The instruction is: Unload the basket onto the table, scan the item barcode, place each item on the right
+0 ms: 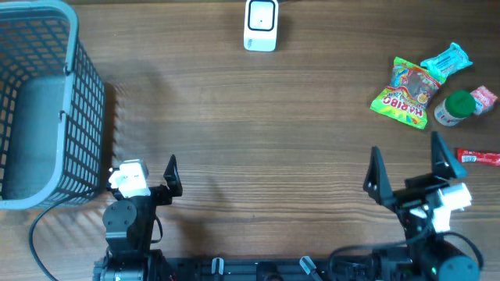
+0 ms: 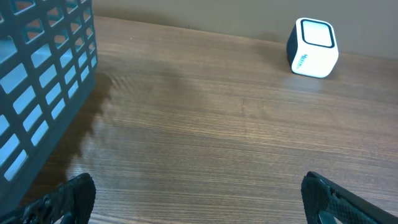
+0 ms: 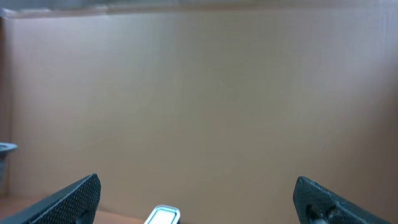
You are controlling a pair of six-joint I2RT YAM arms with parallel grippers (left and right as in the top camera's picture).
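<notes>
**Operator:** What was the state of your jaws?

**Arm unit:** My left gripper (image 2: pixel 199 204) and my right gripper (image 1: pixel 408 164) both stood wide apart, holding nothing.

**Operator:** Where were the items?

**Arm unit:** The gummy bag (image 1: pixel 405 94) lay on the table (image 1: pixel 258 140), ahead of my right gripper. The scanner (image 1: pixel 261 25) stood at the far edge, centre.

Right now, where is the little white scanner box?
From overhead, the white scanner box sits at the far edge of the table, near the middle, with the basket off to its left and the candy bag to its right.
</notes>
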